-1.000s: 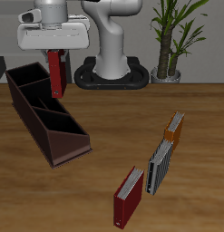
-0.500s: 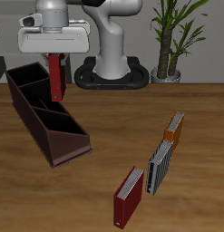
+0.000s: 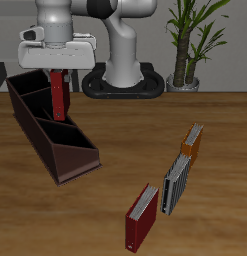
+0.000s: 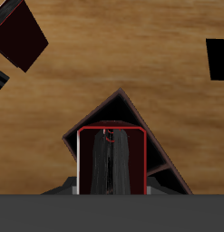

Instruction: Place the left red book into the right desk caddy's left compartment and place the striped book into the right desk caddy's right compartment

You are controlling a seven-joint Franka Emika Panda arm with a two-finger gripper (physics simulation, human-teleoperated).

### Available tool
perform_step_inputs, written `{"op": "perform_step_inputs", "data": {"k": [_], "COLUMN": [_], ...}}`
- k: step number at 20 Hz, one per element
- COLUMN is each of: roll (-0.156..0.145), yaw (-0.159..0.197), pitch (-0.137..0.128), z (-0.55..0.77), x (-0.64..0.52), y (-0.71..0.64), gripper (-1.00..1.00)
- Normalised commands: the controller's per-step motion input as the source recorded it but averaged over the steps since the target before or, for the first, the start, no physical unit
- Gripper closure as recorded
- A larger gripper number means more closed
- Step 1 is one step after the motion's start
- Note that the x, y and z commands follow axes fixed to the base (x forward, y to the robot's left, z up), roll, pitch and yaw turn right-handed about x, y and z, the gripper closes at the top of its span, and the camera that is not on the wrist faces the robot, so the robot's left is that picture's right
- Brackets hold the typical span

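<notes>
I hold a thin dark-red hardcover book [image 3: 59, 93] upright in my fingers [image 3: 60, 72], closed on its upper end, so that it hangs over the long dark maroon-brown open-topped desk caddy [image 3: 50, 125]. From the front camera the book's lower end sits over the caddy's back sections, at about ten o'clock on the bench [image 3: 125, 160]; I cannot tell from there which section lies under it, nor whether the book touches a divider. My own camera gives what the front one lacks: the book [image 4: 110, 161] seen end-on, red covers with grey pages between, and behind it a pointed corner of the caddy [image 4: 122, 104] with one dark open section beside the book. My fingertips show there on either side of the book, just above the dark band at the frame's edge.

The thin book with black-and-white vertical stripes [image 3: 176, 183] stands on edge at about four o'clock on the bench, well apart from the caddy. Just behind it stands a thin orange book [image 3: 191, 145], and nearer the front edge a second dark-red book with pale page edges [image 3: 142, 217]. Only the front camera shows these three. At the back are my pale base [image 3: 123, 62] and a potted plant [image 3: 192, 40], its top cut off.
</notes>
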Motion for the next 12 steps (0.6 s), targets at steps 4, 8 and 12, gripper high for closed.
{"op": "perform_step_inputs", "data": {"k": [4, 8, 12], "roll": [-0.002, 0.007, -0.003], "yaw": [-0.001, 0.001, -0.006], "pitch": [0.030, 0.018, 0.027], "z": [-0.30, -0.19, -0.22], "x": [0.08, 0.01, 0.05], "y": [0.02, 0.03, -0.01], "gripper": [1.00, 1.00, 1.00]}}
